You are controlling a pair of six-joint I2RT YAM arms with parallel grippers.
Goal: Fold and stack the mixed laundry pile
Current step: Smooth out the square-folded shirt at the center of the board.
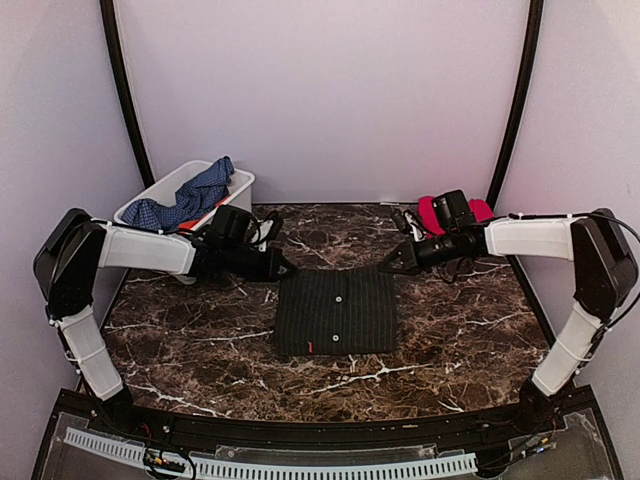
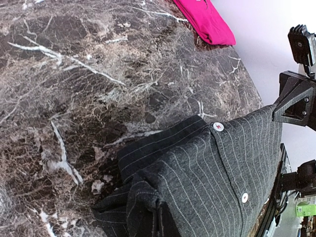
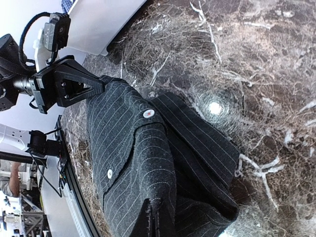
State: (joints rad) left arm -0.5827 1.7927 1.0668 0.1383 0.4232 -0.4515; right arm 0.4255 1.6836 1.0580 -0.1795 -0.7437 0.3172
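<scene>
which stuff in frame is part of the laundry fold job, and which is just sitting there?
Job:
- pinstriped shirt, folded, held up by both grippers at table centre
- blue checked garment, hanging out of the bin
- red cloth, at the far right

Lying about:
- white bin
- marble table

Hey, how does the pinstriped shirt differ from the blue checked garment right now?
The shirt is folded, with its far edge lifted off the table; the blue garment is crumpled and draped over the bin rim. The shirt is dark charcoal with thin stripes and white buttons; the blue garment is checked. The left gripper and right gripper pinch the shirt's far corners; nothing touches the blue garment. Both are soft cloth.
</scene>
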